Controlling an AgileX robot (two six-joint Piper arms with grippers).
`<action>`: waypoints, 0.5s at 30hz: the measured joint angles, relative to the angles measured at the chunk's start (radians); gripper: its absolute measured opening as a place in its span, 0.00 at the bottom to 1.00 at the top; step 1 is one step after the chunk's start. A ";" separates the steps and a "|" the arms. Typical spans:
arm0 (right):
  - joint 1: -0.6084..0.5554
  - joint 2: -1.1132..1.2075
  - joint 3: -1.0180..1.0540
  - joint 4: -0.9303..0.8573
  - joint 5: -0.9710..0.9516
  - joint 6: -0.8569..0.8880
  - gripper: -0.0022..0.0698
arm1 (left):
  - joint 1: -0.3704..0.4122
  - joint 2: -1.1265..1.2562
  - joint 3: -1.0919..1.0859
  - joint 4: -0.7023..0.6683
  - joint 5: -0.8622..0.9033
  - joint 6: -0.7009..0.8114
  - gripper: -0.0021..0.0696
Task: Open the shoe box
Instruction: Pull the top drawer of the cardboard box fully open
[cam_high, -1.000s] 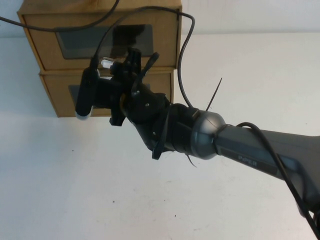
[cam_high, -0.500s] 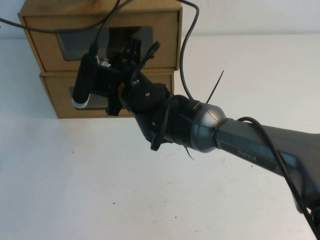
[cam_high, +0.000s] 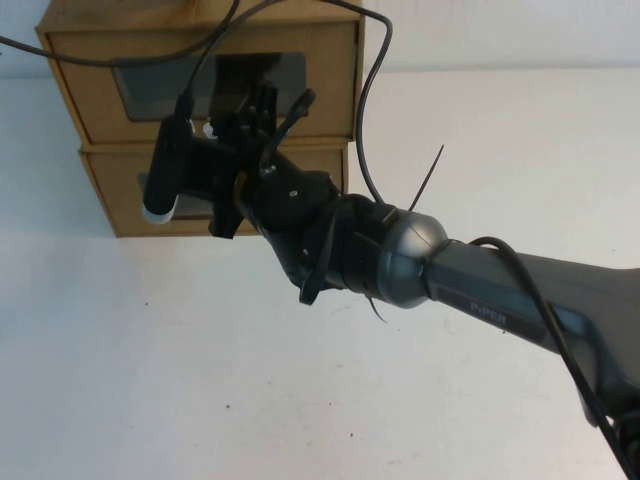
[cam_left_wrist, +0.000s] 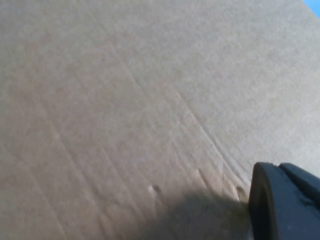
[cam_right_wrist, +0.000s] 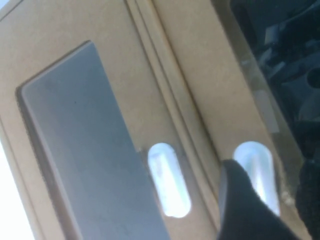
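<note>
Hovering close to bare cardboard with the left gripper (cam_left_wrist: 284, 202), jaws impossible to judge. Reaching the right gripper (cam_high: 283, 102) to the upper shoe box (cam_high: 90, 100), stacked far left, jaws apart astride its pale oval pull (cam_right_wrist: 256, 162); closing squarely, drawing straight outward seems best.

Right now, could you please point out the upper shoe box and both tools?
upper shoe box (cam_high: 330, 90): high view, bare front panel.
right tool (cam_high: 283, 108): high view, between its open tips, before that box's front.
left tool (cam_left_wrist: 282, 202): left wrist view, dark part near cardboard (cam_left_wrist: 125, 100).

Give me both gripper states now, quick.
Left gripper: against cardboard, cannot be told.
Right gripper: jaws open at the upper shoe box front, holding nothing.
</note>
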 joint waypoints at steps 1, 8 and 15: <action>0.000 0.004 0.000 0.000 0.000 0.000 0.36 | 0.000 0.000 0.000 0.000 0.000 0.000 0.02; 0.000 0.023 0.000 -0.007 0.000 0.000 0.36 | 0.000 0.000 0.000 0.000 0.000 0.002 0.02; -0.020 0.023 0.000 -0.013 -0.019 0.000 0.35 | 0.000 0.000 0.000 0.000 0.000 0.010 0.02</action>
